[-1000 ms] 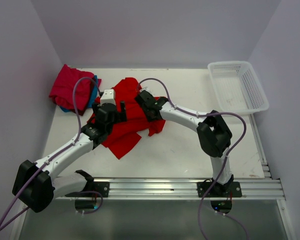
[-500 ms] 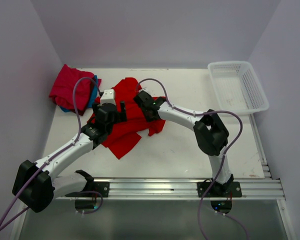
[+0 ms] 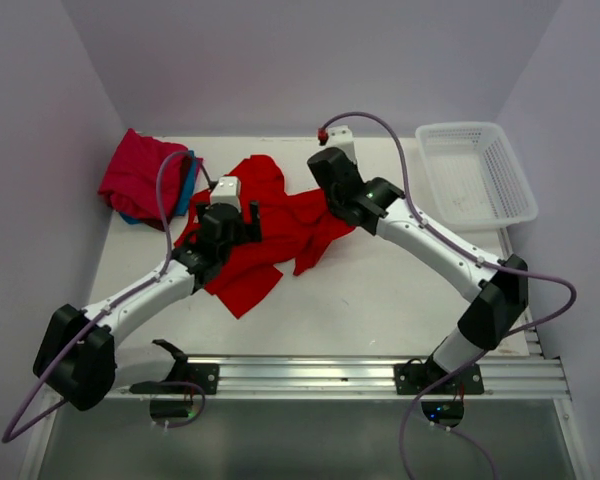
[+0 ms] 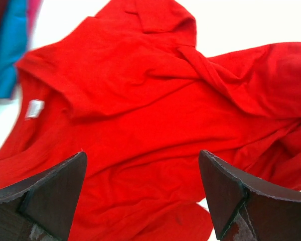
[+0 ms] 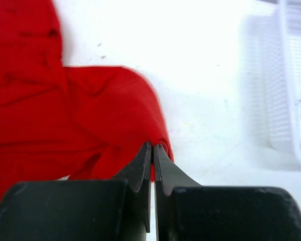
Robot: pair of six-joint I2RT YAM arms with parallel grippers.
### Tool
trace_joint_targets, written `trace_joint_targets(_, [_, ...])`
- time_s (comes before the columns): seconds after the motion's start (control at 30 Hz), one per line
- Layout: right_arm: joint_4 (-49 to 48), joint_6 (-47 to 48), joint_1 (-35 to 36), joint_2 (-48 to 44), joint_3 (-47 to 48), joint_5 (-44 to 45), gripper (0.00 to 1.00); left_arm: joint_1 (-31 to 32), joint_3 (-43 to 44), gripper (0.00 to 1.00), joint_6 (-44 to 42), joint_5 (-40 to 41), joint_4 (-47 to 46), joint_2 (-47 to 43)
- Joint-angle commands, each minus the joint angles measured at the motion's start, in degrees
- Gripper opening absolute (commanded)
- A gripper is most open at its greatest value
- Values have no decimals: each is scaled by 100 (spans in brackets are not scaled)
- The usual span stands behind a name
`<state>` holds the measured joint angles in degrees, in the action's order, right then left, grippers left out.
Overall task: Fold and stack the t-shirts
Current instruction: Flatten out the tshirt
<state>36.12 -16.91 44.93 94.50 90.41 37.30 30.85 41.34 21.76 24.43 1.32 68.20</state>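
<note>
The bright red t-shirt (image 3: 280,238) is lying crumpled mid-table. Only the right wrist view is showing the right gripper (image 5: 153,148) pinching its edge. The left gripper (image 4: 142,160) is hovering above, jaws spread. Overhead, the crimson-pink t-shirt (image 3: 138,172) is covering the teal-blue t-shirt (image 3: 188,190) far-left.

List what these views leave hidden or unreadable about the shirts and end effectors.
Teal t-shirt: top view, mostly under the crimson-pink t-shirt; left wrist view, blurred and cut off by the left edge.
Red t-shirt: top view, middle covered by the left end effector.
Right end effector: top view, fingertips hidden beneath its own wrist.
White tag on the red t-shirt: left wrist view, too small to read.
</note>
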Motion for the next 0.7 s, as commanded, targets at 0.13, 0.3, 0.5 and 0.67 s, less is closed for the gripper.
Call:
trace_joint_targets(0.13, [440,-260,-203,-353,-94,1253,0,-351,1208,97,-128,-1394,-967,1571])
trace_joint_targets(0.3, [484,-287,-247,-625,-374,1324,0,-1045,2917,96,12,-2160,-1012,3258])
trace_joint_targets(0.5, [466,-296,-274,-1021,-796,1315,0,-1450,5404,89,266,-2627,-390,5139])
trace_joint_targets(0.67, [457,-269,-344,-1179,-1008,1306,0,-1827,6342,74,1224,-3259,149,6169])
